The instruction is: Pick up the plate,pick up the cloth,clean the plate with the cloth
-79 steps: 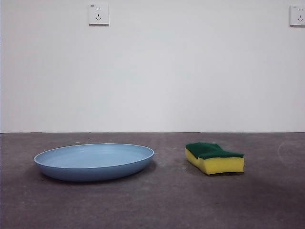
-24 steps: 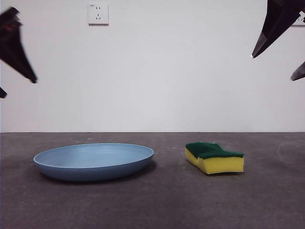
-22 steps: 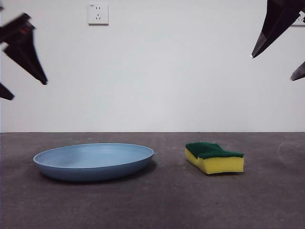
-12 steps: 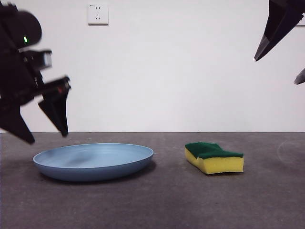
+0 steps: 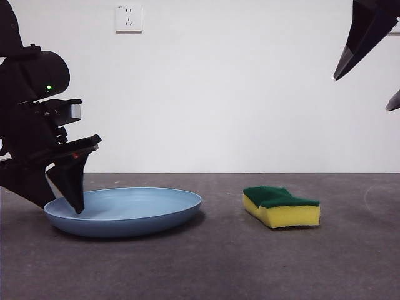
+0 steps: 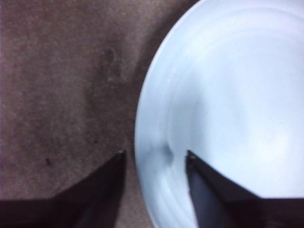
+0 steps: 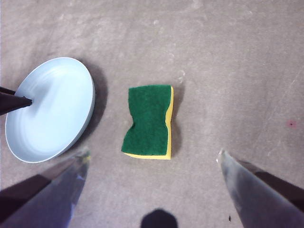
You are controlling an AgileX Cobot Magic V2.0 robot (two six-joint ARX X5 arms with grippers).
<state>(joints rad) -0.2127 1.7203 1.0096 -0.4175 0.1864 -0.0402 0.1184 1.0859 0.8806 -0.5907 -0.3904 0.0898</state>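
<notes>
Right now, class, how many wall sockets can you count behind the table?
2. One wall socket sits high on the wall above the plate. The second socket is at the upper right corner, mostly hidden by the right gripper. Others may lie outside the picture.

Front view: low, level across the desk [image 5: 250, 269], facing the wall. Left wrist view: close above the plate [image 6: 228, 95] rim. Right wrist view: high, looking down; shares plate and sponge [image 7: 149, 121] with the front view.

Even, soft light; left wrist view blurred, plate [image 6: 228, 114] glaring pale, faint shadows.
</notes>
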